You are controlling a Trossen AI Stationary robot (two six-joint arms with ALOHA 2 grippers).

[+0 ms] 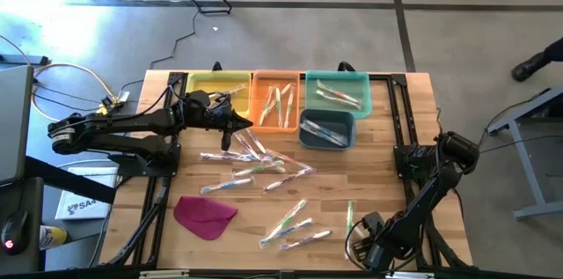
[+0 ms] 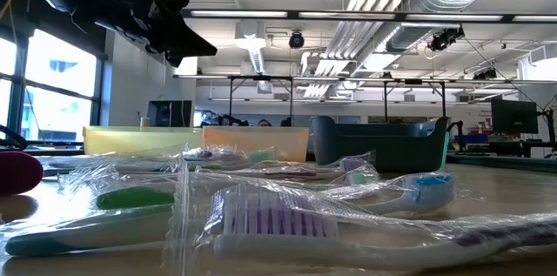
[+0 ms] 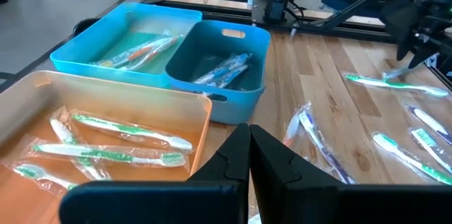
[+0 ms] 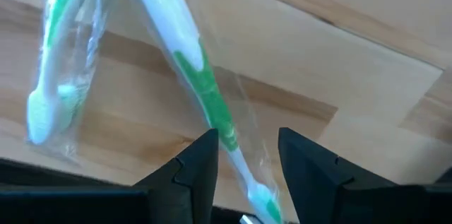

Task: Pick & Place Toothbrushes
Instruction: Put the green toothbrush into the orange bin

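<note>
Wrapped toothbrushes [image 1: 255,169] lie scattered over the middle of the wooden table, and more [image 1: 295,223] lie toward its near edge. My right gripper [image 1: 363,226] points down near the near right corner, open. Its fingers stand on either side of the neck of a green-and-white toothbrush [image 4: 201,83] lying flat in its wrapper. I see no contact with it. A second green toothbrush [image 4: 60,54] lies beside it. My left gripper [image 3: 248,160] is shut and empty, hovering by the near side of the orange bin [image 1: 277,103].
Along the far edge stand a yellow bin [image 1: 215,90], the orange bin and a light blue bin [image 1: 337,92], with a dark blue bin [image 1: 327,131] in front of it; all four of them hold toothbrushes. A magenta cloth piece [image 1: 205,215] lies near the left front.
</note>
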